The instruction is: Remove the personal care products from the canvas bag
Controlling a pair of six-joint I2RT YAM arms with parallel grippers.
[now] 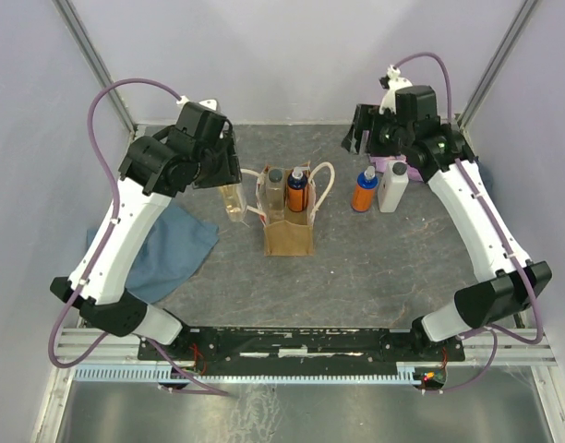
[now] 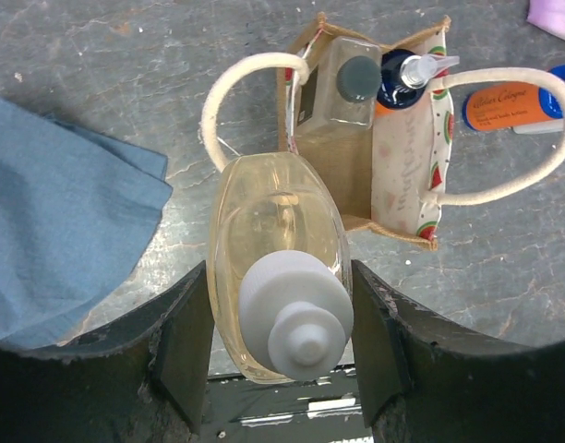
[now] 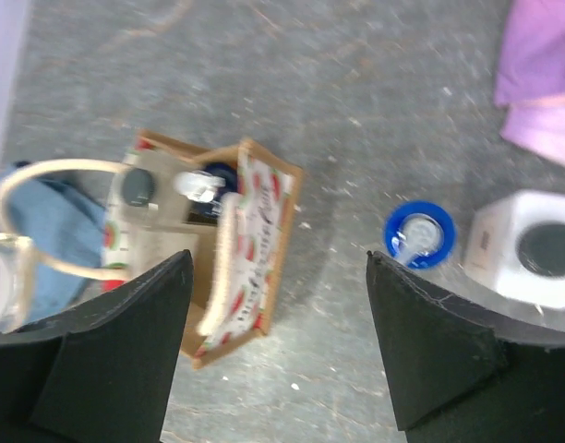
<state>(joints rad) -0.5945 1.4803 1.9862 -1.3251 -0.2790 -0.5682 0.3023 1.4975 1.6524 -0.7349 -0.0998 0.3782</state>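
The left gripper is partly closed, its fingers pressed against both sides of a yellowish bottle. The bottle is upright, outside the canvas bag and just beside its left handle; its base is clear of the table. Two bottles stand upright in the bag with their caps up: a grey-capped bottle and a dark-capped orange bottle. The right gripper is wide open and empty. It hangs high above the table, with the bag off to its left and a blue-capped orange bottle and a white bottle standing on the table near it. The left arm is nearer the bag but full, so the free right one would probably have to reach left and come straight down
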